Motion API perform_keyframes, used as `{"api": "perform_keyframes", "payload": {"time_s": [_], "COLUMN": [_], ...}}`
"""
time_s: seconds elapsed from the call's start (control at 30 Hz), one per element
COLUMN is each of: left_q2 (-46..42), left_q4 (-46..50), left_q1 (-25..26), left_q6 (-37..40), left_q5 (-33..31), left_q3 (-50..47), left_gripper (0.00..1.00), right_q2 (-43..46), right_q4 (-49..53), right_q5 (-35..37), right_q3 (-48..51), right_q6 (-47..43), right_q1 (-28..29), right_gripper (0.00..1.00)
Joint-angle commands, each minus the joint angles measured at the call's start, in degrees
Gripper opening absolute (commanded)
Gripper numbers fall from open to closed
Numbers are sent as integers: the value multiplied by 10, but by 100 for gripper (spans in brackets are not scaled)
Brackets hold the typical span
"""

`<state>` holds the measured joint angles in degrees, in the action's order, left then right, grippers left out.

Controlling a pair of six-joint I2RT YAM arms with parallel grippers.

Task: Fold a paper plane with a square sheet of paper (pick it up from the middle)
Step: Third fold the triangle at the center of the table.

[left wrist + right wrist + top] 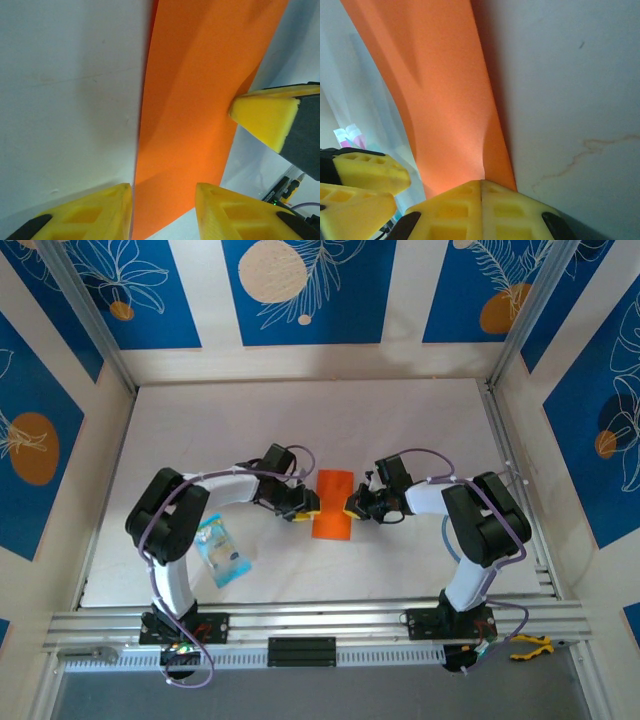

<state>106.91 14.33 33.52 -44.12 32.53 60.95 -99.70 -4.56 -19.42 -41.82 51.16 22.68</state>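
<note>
Yellow fingertips (460,215) of our right gripper (481,189), nearest the right wrist lens: pressed together with no gap, pinching one edge of the sheet of paper (333,504).

Sheet of paper: bright orange. From above we see a narrow oblong at mid-table (300,420), between both grippers. In the wrist views it is bowed and stands off the surface, with shadow beneath.

Left gripper (162,212): jaws partly apart, the sheet running through the gap. We see neither pad pressing it.

Blue and clear packet (222,552): flat beside our left arm, well apart from the sheet.

Yellow-handled tool (530,645): on the rail by the right base.
</note>
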Motion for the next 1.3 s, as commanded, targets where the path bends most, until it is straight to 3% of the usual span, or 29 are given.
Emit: {"api": "perform_keyframes", "payload": {"time_s": [0.0,0.57,1.27], "left_q2": [14,39,39], "left_q4": [8,-9,-45], "left_q1": [6,15,16], "left_q6": [-4,-6,-23], "left_q5": [-2,9,23], "left_q3": [20,19,12], "left_gripper": [39,32,31], "right_q2": [-10,-2,0], "right_q4": [46,53,57], "right_q5": [27,31,27], "right_q3": [23,28,29], "right_q6": [7,5,4], "right_q1": [8,8,11], "right_gripper": [2,3,3]}}
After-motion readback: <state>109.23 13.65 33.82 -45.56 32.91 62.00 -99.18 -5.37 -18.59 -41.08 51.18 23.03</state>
